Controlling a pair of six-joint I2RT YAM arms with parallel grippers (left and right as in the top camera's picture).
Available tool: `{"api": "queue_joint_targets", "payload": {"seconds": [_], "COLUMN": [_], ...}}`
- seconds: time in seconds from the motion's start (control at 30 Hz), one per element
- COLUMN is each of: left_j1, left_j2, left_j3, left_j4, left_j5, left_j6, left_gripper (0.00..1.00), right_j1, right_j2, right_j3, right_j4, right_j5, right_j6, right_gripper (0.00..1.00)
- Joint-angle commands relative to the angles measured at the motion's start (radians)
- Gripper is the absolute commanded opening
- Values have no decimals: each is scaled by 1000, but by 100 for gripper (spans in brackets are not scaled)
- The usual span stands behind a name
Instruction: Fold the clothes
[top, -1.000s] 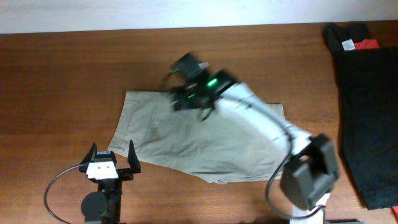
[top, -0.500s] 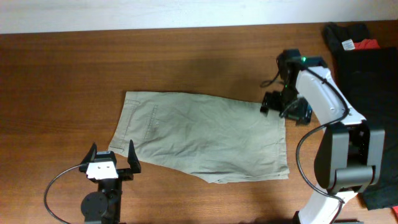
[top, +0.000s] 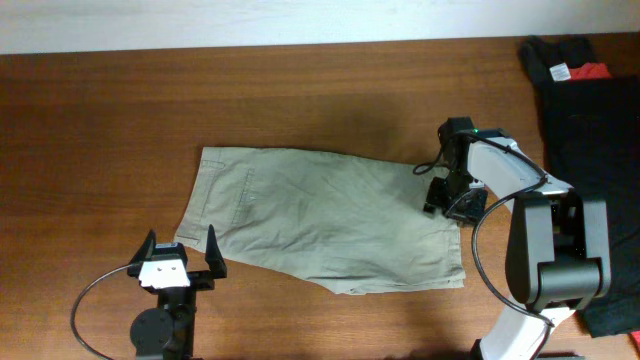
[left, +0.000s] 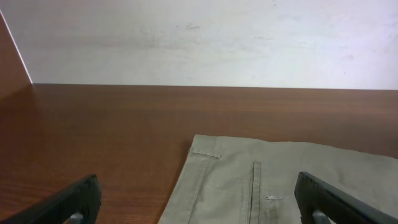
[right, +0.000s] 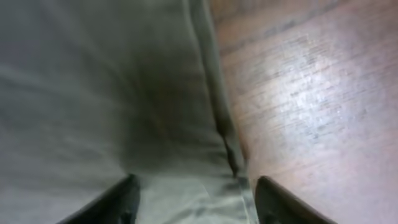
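The clothes are a pair of light khaki shorts (top: 320, 220) lying flat and wrinkled on the wooden table (top: 100, 130), waistband to the left. My left gripper (top: 180, 241) is open and empty just off the waistband's front corner. The left wrist view shows the waistband and a pocket seam (left: 280, 180) between its fingers (left: 199, 205). My right gripper (top: 446, 196) is low at the shorts' right hem. In the right wrist view its fingers (right: 196, 202) are open and straddle the hem edge of the fabric (right: 93, 93), with bare wood to the right.
A pile of dark clothes (top: 585, 160) with a red patch (top: 592, 71) lies along the table's right edge, close behind the right arm. A white wall (left: 199, 37) runs along the far side of the table.
My right arm swung from over the shorts' upper middle out to their right edge and dropped down at the hem. The left arm and the shorts have not moved.
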Motion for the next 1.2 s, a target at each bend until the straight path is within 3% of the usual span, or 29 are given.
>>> {"api": "queue_joint_targets", "payload": {"seconds": [0.0,0.13,0.2,0.47,0.67,0.7,0.8,0.83,0.87,0.9,1.17], "left_j1": [-2,-2,-2,-2,-2,-2,-2,-2,-2,-2,-2], "left_j2": [-5,-5,-5,-5,-5,-5,-5,-5,-5,-5,4], "left_j3": [-4,-4,-4,-4,-4,-4,-4,-4,-4,-4,15], "left_j4": [-2,-1,-1,-1,-2,-1,-1,-2,-1,-2,29], "left_j5": [-4,-4,-4,-4,-4,-4,-4,-3,-3,3,201], "left_j6": [15,15,15,15,15,15,15,15,15,15,-28], "left_gripper": [99,99,99,99,99,99,99,99,99,99,99], "right_j1": [0,0,0,0,-2,-2,-10,-18,-24,-32,-115], "right_j2": [-20,-20,-20,-20,-20,-20,-27,-34,-39,-43,-46], "right_j3": [-11,-31,-40,-35,-26,-23,18,58,89,134,507], "right_j4": [47,116,144,323,350,345,285,239,204,154,-196], "right_j5": [2,-1,-1,0,8,8,7,7,7,7,7], "right_j6": [1,1,1,-8,-7,-7,-6,-7,-7,-7,-7], "right_gripper": [47,15,4,4,4,6,38,53,88,99,99]}}
